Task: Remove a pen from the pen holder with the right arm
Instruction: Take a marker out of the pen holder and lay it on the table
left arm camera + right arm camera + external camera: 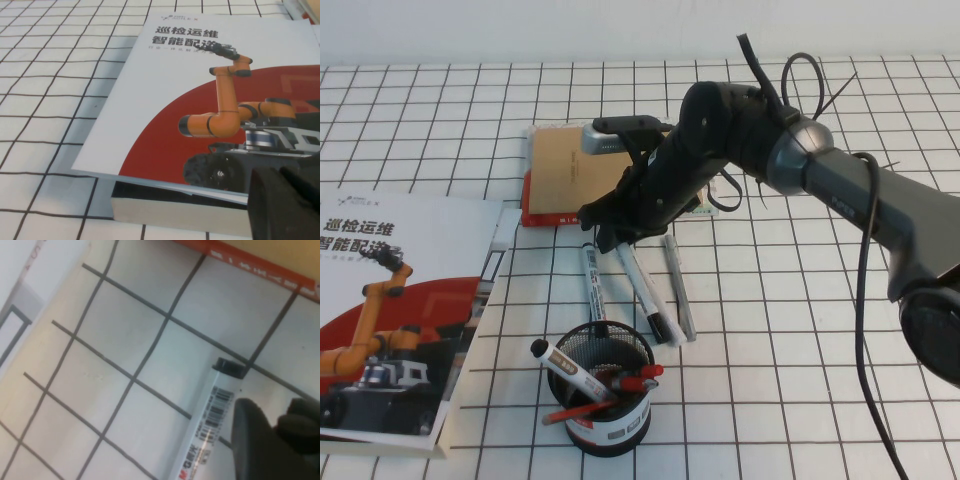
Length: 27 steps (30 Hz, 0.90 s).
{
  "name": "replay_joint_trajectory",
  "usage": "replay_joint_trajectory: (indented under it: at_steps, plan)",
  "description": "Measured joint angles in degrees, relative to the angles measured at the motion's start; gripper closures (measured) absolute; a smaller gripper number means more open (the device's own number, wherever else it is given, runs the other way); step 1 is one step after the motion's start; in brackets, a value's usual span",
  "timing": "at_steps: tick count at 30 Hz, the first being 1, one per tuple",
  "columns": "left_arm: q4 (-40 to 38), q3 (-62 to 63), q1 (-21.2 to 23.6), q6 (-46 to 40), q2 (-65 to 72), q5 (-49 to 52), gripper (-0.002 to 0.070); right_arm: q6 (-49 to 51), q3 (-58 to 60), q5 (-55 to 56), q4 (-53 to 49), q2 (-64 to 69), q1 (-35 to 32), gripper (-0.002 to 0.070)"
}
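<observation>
- Pen holder [605, 430]: one, black mesh, near centre of the gridded tabletop [800, 380]. It holds one white marker [563, 364] with a black cap, leaning left, and at least two red pens [638, 374]; the exact count is hard to make out.
- Booklet [390, 270]: one, near left, titled "巡检运维", with a second line partly covered and a picture of an orange robot arm.
- Left end effector [285, 200]: over the booklet's corner, cut off; I cannot tell its state.
- Loose markers [646, 290]: three, lying side by side just beyond the holder; one shows a barcode.
- Right end effector [610, 225]: low over their far ends; grasping or released, I cannot tell.
- Notebook [565, 170]: one, brown cover, red edge, farthest.
</observation>
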State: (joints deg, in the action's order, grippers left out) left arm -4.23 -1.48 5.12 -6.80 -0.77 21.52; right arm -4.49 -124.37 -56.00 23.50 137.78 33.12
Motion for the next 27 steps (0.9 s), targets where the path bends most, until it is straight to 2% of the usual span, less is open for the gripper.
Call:
replay_joint_trajectory:
  at_steps: [4, 11, 14, 17, 19, 24, 27]
  plan:
    - [0.0, 0.0, 0.0, 0.0, 0.0, 0.0, 0.0678, -0.1, 0.0, 0.0, 0.0, 0.2, 0.1, 0.0526]
    - [0.0, 0.0, 0.0, 0.0, 0.0, 0.0, 0.0678, -0.2, 0.0, 0.1, 0.0, 0.3, 0.2, 0.033]
    - [0.0, 0.0, 0.0, 0.0, 0.0, 0.0, 0.0678, -0.2, 0.0, 0.1, -0.4, 0.2, 0.2, 0.0314]
    - [0.0, 0.0, 0.0, 0.0, 0.0, 0.0, 0.0678, -0.1, 0.0, -0.7, -1.8, -1.7, 0.2, 0.0353]
    - [0.0, 0.0, 0.0, 0.0, 0.0, 0.0, 0.0678, -0.1, 0.0, -2.2, -3.0, -4.0, 0.2, 0.0413]
    - [0.0, 0.0, 0.0, 0.0, 0.0, 0.0, 0.0678, 0.8, 3.4, -6.7, -8.2, -13.7, 0.3, 0.0631]
    - [0.0, 0.0, 0.0, 0.0, 0.0, 0.0, 0.0678, 1.9, 9.4, -6.6, -11.0, -21.4, 0.3, 0.0675]
